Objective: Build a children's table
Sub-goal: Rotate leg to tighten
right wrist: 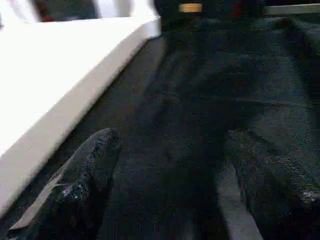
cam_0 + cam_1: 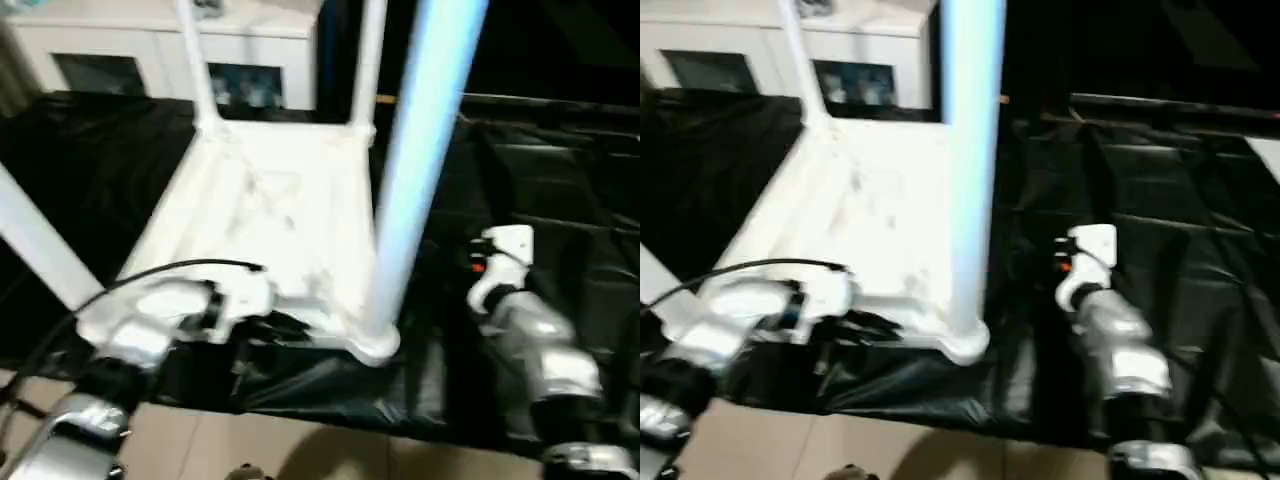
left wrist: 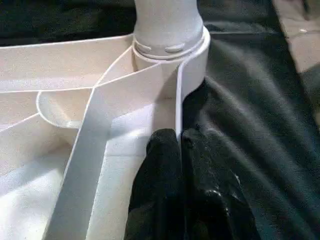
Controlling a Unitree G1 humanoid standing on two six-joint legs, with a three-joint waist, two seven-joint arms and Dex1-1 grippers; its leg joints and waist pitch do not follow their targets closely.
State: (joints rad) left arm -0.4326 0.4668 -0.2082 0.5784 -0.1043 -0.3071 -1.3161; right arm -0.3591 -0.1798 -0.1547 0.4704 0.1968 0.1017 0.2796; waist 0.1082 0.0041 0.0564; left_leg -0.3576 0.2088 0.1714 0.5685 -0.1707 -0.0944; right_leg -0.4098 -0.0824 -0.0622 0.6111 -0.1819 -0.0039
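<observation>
Upside down on the black sheet [image 2: 560,200], the tabletop [image 2: 270,210] lies with its ribbed underside up and legs standing in its corner sockets. One leg [image 2: 425,150] rises from the near right socket, two more stand at the far corners, and a fourth leg [image 2: 35,245] slants at the near left. Clamped together on the tabletop's near edge rib, just beside the near right socket [image 3: 170,45], is the left gripper [image 3: 177,150]. Spread apart and empty, the right gripper [image 1: 170,150] hangs over the sheet right of the tabletop. A white cabinet [image 2: 150,50] stands beyond.
</observation>
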